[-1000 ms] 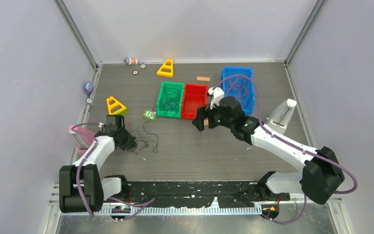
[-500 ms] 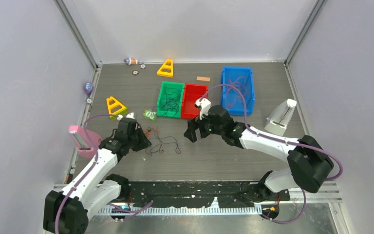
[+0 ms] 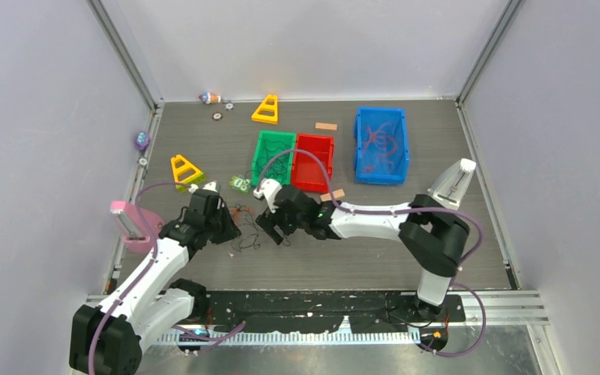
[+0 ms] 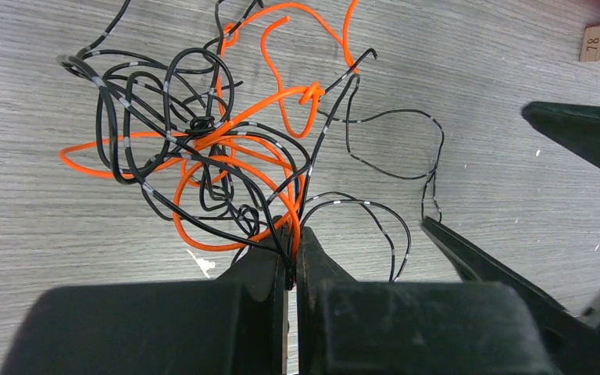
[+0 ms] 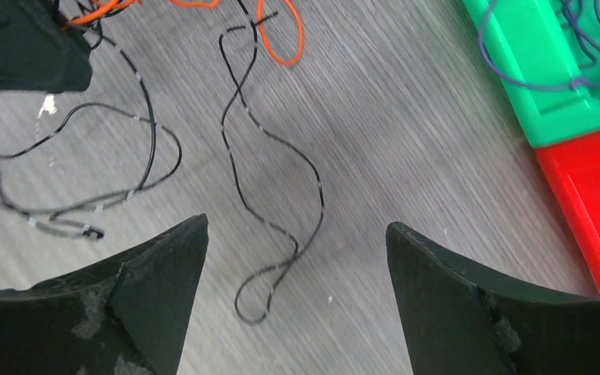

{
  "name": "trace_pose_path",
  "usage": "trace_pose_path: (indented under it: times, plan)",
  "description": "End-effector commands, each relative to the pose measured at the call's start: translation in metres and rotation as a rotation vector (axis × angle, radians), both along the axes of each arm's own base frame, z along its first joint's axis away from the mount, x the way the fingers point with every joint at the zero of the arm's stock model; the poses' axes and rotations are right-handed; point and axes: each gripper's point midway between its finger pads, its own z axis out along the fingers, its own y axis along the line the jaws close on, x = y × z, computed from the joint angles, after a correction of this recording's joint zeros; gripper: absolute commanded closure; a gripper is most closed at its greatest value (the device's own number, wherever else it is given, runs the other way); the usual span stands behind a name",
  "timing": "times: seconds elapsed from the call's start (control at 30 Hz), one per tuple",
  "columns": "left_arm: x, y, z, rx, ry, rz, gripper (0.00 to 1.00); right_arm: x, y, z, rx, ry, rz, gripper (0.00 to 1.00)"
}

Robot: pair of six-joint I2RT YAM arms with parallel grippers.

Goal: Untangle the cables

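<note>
The cables (image 4: 203, 156) are a knotted clump of thin orange and black strands on the grey table, seen in the top view as the tangle (image 3: 246, 233) between the two arms. My left gripper (image 4: 291, 254) is shut on orange and black strands at the near edge of the clump; in the top view the left gripper (image 3: 233, 231) lies just left of it. My right gripper (image 5: 297, 234) is open above the table, jaws wide apart. A loose black cable loop (image 5: 269, 273) lies on the table between its fingers, untouched. From above, the right gripper (image 3: 273, 228) hovers at the tangle's right side.
Behind the tangle stand a green bin (image 3: 262, 160) holding dark cables, a red bin (image 3: 312, 164) and a blue bin (image 3: 380, 117) holding reddish cables. Yellow triangles (image 3: 266, 109) (image 3: 186, 169), a small green toy (image 3: 241, 183), wooden blocks (image 3: 326, 126) (image 3: 333, 195) and a white stand (image 3: 453, 183) lie around.
My right arm has swept left from beside the red bin to the tangle, jaws staying open. My left arm first pushed right with the clump, then held still.
</note>
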Motion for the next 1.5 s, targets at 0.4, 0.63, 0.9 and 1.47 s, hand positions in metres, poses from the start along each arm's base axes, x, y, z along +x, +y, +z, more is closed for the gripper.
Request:
trace_pose_path:
  times: [0.4, 0.63, 0.9, 1.47]
  plan:
    - [0.014, 0.025, 0.024, 0.122, -0.088, 0.071, 0.98, 0.004, -0.008, -0.046, -0.118, -0.047, -0.09, 0.94]
    - [0.012, 0.06, 0.017, 0.194, -0.07, 0.263, 0.98, 0.013, -0.075, -0.004, 0.006, -0.06, -0.345, 0.95]
    - [0.006, 0.082, 0.007, 0.205, -0.056, 0.379, 0.85, 0.037, -0.162, 0.062, 0.218, -0.072, -0.614, 0.95]
    - [-0.014, 0.112, -0.023, 0.205, 0.052, 0.589, 0.86, 0.028, -0.274, 0.306, 0.5, -0.484, -0.853, 0.95]
